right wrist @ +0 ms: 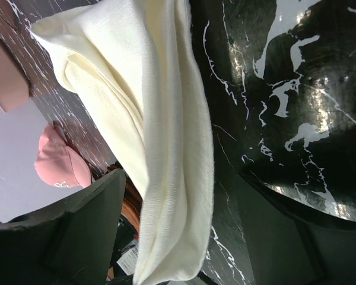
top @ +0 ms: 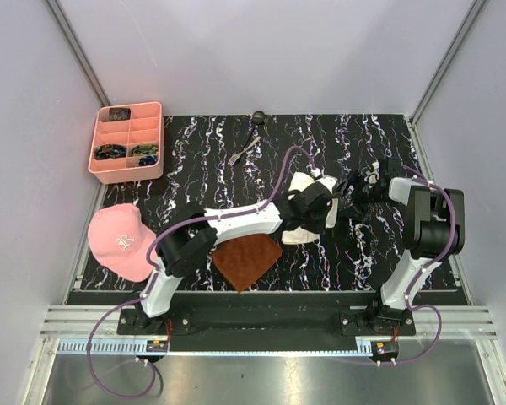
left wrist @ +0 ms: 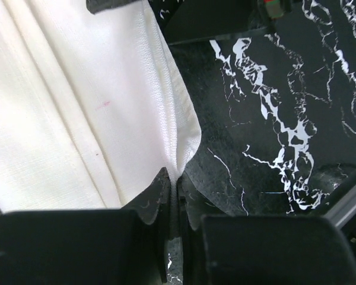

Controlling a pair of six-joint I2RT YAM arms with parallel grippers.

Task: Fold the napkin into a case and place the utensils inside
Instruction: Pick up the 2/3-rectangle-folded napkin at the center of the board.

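The cream-white napkin point(top: 297, 187) lies folded in thick layers at the middle of the table, partly under my left arm. My left gripper point(top: 325, 207) point(left wrist: 177, 185) is shut on the napkin's point(left wrist: 77, 119) corner edge, the cloth pinched between the jaws. My right gripper point(top: 352, 191) point(right wrist: 178, 237) stands open just right of it, and the folded napkin point(right wrist: 166, 136) runs between its wide-apart fingers point(right wrist: 65, 237) without being gripped. The dark spoon point(top: 258, 117) and the grey fork point(top: 239, 155) lie together at the back of the table.
A pink compartment tray point(top: 156, 139) with small items sits at the back left. A pink cap point(top: 118, 240) lies at the left front. A brown mat point(top: 246, 260) rests near the front edge under the left arm. Walls enclose the black marbled table point(top: 388, 143).
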